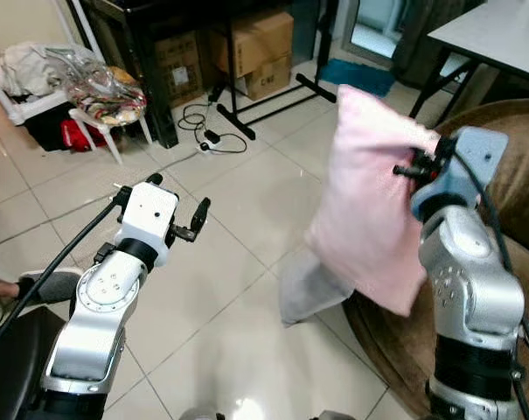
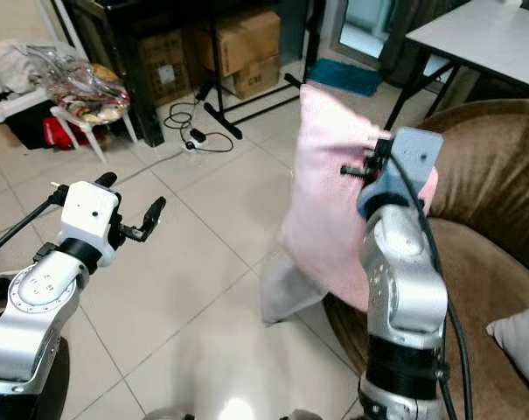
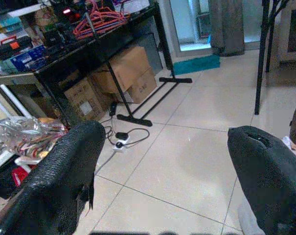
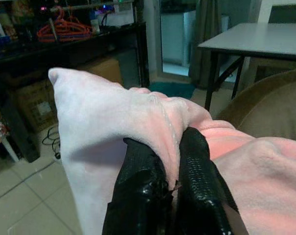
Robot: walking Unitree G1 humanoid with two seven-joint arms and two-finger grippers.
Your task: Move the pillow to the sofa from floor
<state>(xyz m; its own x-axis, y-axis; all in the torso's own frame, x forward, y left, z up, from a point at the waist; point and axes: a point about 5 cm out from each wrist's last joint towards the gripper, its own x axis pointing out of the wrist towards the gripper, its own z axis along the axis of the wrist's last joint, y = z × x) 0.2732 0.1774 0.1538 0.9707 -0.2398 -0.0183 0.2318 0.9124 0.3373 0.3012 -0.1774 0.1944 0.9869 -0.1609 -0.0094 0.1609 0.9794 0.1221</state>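
Hanging in the air beside the sofa [image 1: 509, 175], one soft pink pillow [image 1: 369, 210] is pinched at its upper edge by the right gripper [image 4: 170, 161], whose two black fingers [image 4: 199, 161] are squeezed close together on a fold of the fleecy cloth. The pillow is limp and roughly rectangular, its lower corner drooping just above the glossy tiled floor [image 1: 238, 332] at the sofa's front edge. The sofa is brown with a rounded, plush-looking arm, and a grey cushion corner [image 2: 518, 337] lies on its seat.

The left gripper [image 3: 162, 171] is raised over bare tiles well apart from the pillow, its two textured fingers [image 3: 64, 171] spread wide and holding nothing.

Farther back stand three cardboard boxes [image 1: 260, 48] under a dark metal rack [image 3: 89, 39], with a black cable [image 1: 207, 127] coiled on the floor in front. A white plastic stool [image 1: 107, 109] carries what may be crinkled bags, though the view is unclear. One pale bench [image 1: 491, 31] on black legs stands behind the sofa.
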